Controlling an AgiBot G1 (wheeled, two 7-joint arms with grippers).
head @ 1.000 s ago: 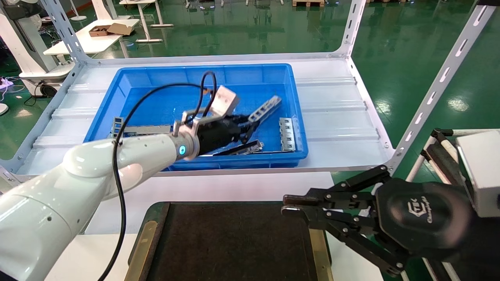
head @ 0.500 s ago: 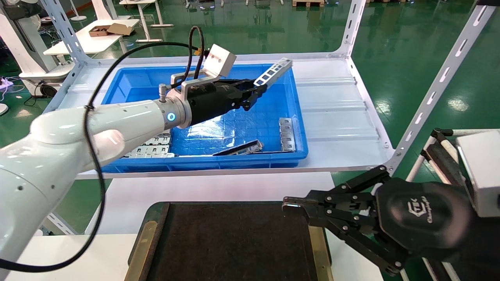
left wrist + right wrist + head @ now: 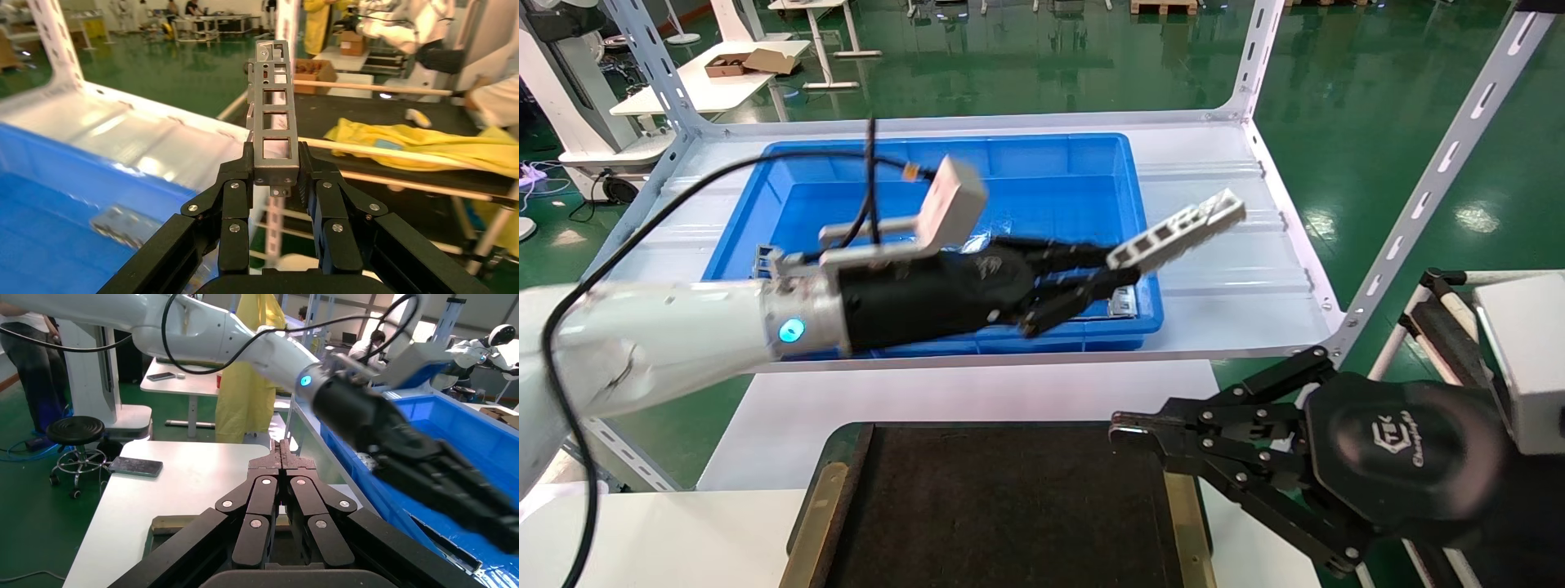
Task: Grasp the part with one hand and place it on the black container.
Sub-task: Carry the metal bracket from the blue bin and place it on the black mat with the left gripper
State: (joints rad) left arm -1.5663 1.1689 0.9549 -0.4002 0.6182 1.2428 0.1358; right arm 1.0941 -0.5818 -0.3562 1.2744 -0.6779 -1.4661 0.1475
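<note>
My blue bin (image 3: 764, 212) sits on the shelf beyond the black container (image 3: 1001, 506); my left gripper (image 3: 1103, 273) hangs over the bin's near right corner, clamped on the part (image 3: 1177, 230); my right gripper (image 3: 1128, 433), fingers pressed together, rests at the container's right edge.

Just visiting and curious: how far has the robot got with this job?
Picked up: the left gripper fingers clamp the metal strip in the air, near the blue bin's front right corner. Left: lay it on the black tray, still bare. The right gripper waits shut beside the tray.
</note>
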